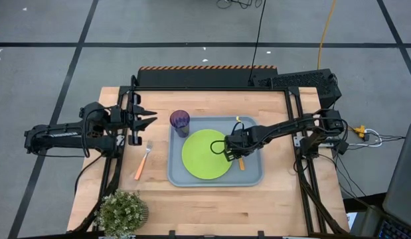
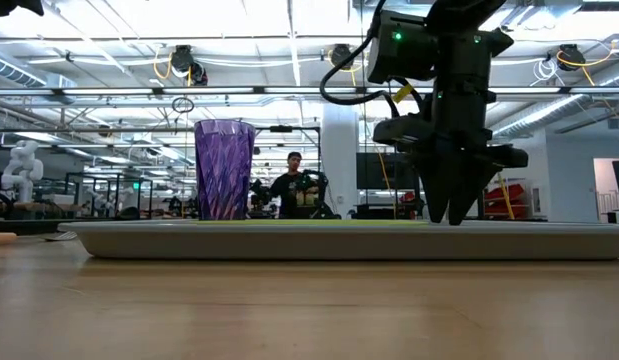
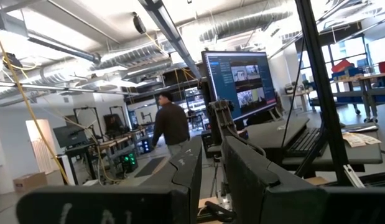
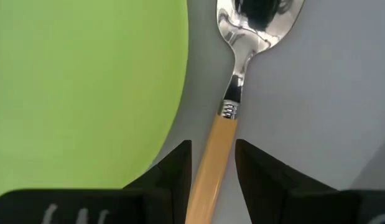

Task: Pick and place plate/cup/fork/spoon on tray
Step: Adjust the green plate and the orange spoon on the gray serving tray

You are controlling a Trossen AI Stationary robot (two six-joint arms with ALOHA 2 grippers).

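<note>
The lime-green plate [image 1: 206,154] lies flat in the grey-blue tray [image 1: 251,178]. The purple cup [image 1: 180,121] stands upright in the tray's far left corner and also shows in the low view [image 2: 224,168]. My right gripper [image 1: 233,149] is low over the tray, just right of the plate, part open around the spoon [image 4: 239,68]. The fork [image 1: 143,161] lies flat on the table left of the tray. My left gripper [image 1: 149,119] waits above the table's far left, open by a narrow gap and empty. My right gripper has the spoon's orange handle [image 4: 218,146] between its two open fingers, just behind the silver neck. The fingers point down from above and lie across the handle. The spoon lies level beside the plate's rim, its bowl ahead of the fingers, close over the tray floor; whether it rests there I cannot tell.
A small potted plant [image 1: 122,211] stands at the table's near left corner. A black frame [image 1: 205,76] runs along the table's far edge. A person [image 2: 289,185] stands in the room beyond the table.
</note>
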